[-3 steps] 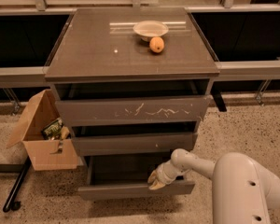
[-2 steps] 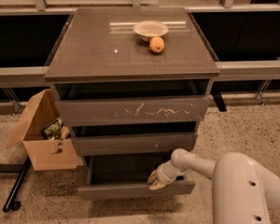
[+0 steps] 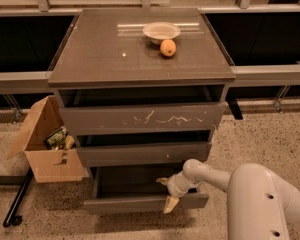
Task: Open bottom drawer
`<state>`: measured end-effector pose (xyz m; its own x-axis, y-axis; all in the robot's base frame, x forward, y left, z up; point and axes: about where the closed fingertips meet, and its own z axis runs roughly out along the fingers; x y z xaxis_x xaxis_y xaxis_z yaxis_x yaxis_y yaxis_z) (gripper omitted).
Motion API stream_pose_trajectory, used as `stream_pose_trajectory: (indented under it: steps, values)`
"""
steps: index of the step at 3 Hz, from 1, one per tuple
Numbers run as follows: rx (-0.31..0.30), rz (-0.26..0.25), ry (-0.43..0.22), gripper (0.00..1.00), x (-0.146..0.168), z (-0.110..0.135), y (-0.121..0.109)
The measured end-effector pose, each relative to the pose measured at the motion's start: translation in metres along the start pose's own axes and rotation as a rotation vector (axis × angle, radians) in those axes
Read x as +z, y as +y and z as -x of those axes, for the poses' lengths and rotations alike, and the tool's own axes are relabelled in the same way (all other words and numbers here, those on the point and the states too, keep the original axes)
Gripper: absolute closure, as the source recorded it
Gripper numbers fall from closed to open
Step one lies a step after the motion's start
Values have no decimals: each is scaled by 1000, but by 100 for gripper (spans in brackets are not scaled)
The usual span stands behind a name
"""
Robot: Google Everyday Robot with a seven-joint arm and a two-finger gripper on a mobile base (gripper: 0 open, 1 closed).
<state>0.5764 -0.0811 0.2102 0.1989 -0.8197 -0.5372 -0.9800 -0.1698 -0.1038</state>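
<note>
The bottom drawer is the lowest of the cabinet's three, with a plain dark grey-brown front. It stands pulled out, showing a shallow grey interior. My gripper is at the drawer's front edge, right of centre, one finger inside the drawer and one hanging over the front. My white arm reaches in from the lower right.
The top drawer with white scratches and the middle drawer also stand slightly out. A bowl and an orange sit on the cabinet top. An open cardboard box stands on the floor at the left, by a black bar.
</note>
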Motion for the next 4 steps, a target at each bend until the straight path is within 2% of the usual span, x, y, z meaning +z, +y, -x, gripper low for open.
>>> stream_pose_trajectory:
  steps: [1,2,3,4]
  values:
    - [5,21,21,0,7,1,5]
    - [19,71,95,0,19,-2,22]
    - [51,120,130,0,29,-6,43]
    - [67,181,118,16,44,-8,61]
